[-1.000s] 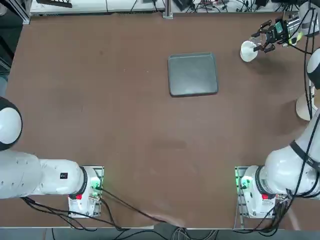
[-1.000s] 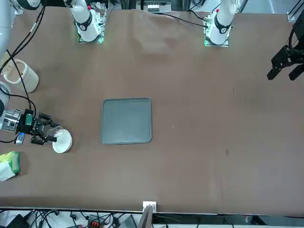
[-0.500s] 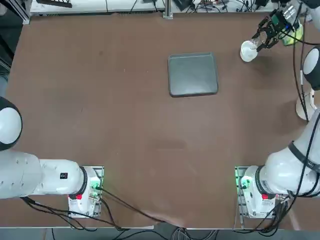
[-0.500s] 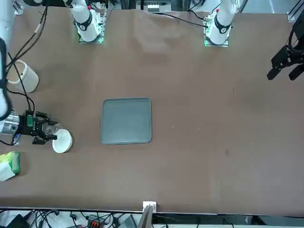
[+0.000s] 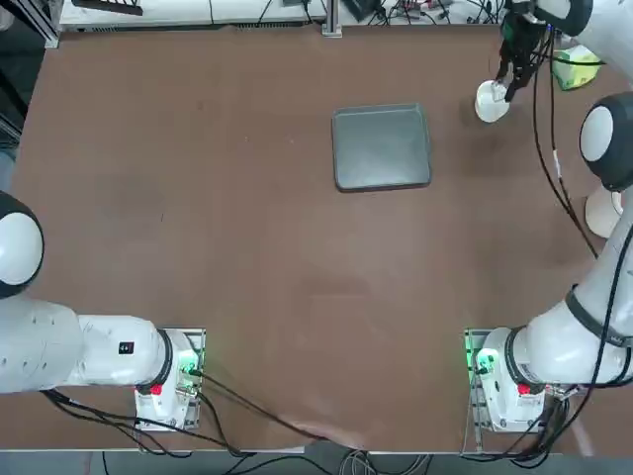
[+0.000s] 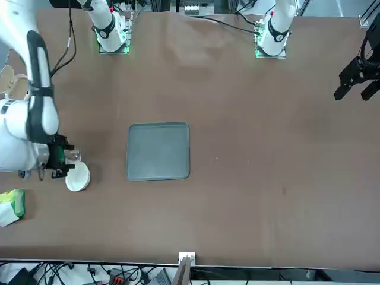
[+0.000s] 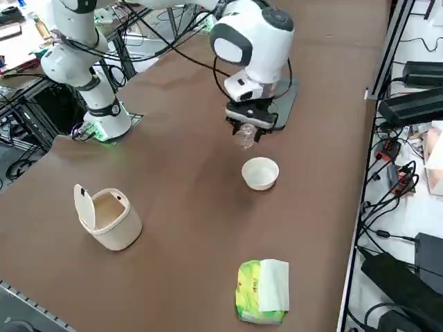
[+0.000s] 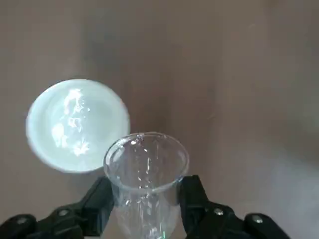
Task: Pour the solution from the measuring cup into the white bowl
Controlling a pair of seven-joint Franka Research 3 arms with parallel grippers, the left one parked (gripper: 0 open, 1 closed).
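The wrist cam is the one that really tells the story: the right gripper (image 8: 145, 209) has both fingers (image 8: 97, 201) squeezed onto the cup (image 8: 146, 174), which looks tipped onto its side with its open mouth toward the bowl, and the bowl (image 8: 77, 124) sits just beside it on the table, glinting inside. From overhead the cup is basically lost; you only get the gripper (image 5: 511, 74) right next to the bowl (image 5: 491, 101), far right of the tray (image 5: 382, 146). The side view adds height: the cup (image 7: 244, 137) hangs off the table, near the bowl (image 7: 260, 173) but not over it, plus a cream mug (image 7: 107, 216) and a green packet (image 7: 261, 292) nearer the camera. Front view shows the cup (image 6: 72, 156) just above the bowl (image 6: 78, 176).
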